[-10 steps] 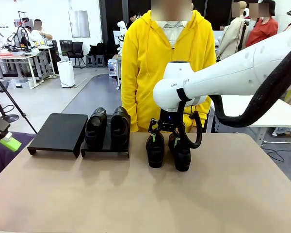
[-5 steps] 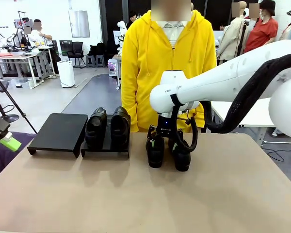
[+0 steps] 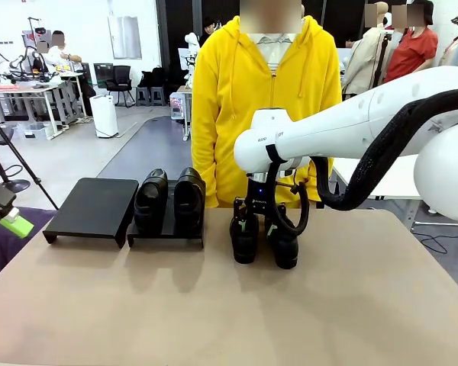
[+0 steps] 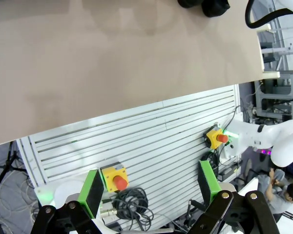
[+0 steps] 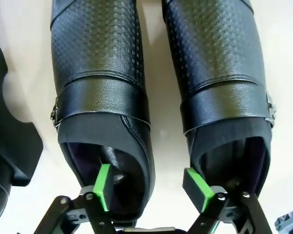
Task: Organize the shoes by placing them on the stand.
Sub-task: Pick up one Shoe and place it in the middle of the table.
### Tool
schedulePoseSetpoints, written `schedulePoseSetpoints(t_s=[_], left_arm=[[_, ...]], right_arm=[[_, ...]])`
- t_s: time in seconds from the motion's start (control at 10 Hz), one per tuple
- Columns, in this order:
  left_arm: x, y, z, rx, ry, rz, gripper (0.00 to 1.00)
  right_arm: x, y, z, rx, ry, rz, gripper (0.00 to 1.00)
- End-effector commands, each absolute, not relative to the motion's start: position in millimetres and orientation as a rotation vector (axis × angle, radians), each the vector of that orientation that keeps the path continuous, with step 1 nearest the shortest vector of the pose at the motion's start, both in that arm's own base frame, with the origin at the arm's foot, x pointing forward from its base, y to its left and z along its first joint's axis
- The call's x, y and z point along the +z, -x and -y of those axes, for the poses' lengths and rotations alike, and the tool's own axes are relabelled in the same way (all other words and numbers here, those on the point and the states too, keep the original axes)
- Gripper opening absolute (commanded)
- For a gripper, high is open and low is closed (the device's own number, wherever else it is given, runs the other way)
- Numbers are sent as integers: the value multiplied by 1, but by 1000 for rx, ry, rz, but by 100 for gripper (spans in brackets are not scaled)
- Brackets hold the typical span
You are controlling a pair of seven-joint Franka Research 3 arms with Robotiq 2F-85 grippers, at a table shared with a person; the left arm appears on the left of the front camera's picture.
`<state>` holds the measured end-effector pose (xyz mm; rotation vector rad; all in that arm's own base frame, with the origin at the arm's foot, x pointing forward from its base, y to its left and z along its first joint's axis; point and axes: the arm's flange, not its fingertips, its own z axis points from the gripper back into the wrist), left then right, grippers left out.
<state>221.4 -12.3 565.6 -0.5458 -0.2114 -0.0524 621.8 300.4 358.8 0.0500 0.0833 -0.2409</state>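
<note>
Two glossy black shoes (image 3: pixel 244 238) (image 3: pixel 284 245) stand side by side on the tan table, heels toward me. My right gripper (image 3: pixel 261 223) hangs over their heel ends, jaws apart. In the right wrist view one green pad (image 5: pixel 103 186) is down inside the left shoe (image 5: pixel 100 92) and the other pad (image 5: pixel 197 188) inside the right shoe (image 5: pixel 219 83), with their inner walls between. Two more shoes (image 3: pixel 151 200) (image 3: pixel 188 196) sit on the right-hand black stand (image 3: pixel 165 235). My left gripper (image 4: pixel 150 189) hangs open beyond the table's left edge, nothing in it.
A second black stand (image 3: pixel 91 207) sits bare to the left of the loaded one, whose corner lies close beside the left shoe. A person in a yellow hoodie (image 3: pixel 267 99) stands at the far edge. Below my left gripper is a slatted panel with emergency-stop buttons (image 4: pixel 118 180).
My right gripper has sunk a little, its fingers going down into the two shoes' openings and drawing somewhat closer together. The left arm and all shoes stayed put.
</note>
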Motion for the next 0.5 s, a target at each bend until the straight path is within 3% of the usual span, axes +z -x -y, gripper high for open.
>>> schedulePoseSetpoints(t_s=[0.0, 0.4], left_arm=[[566, -220, 13, -47, 566, 209, 100], [566, -220, 13, -47, 566, 209, 100]], right_arm=[[358, -627, -305, -253, -62, -93, 0], [357, -627, -308, -249, -47, -104, 0]])
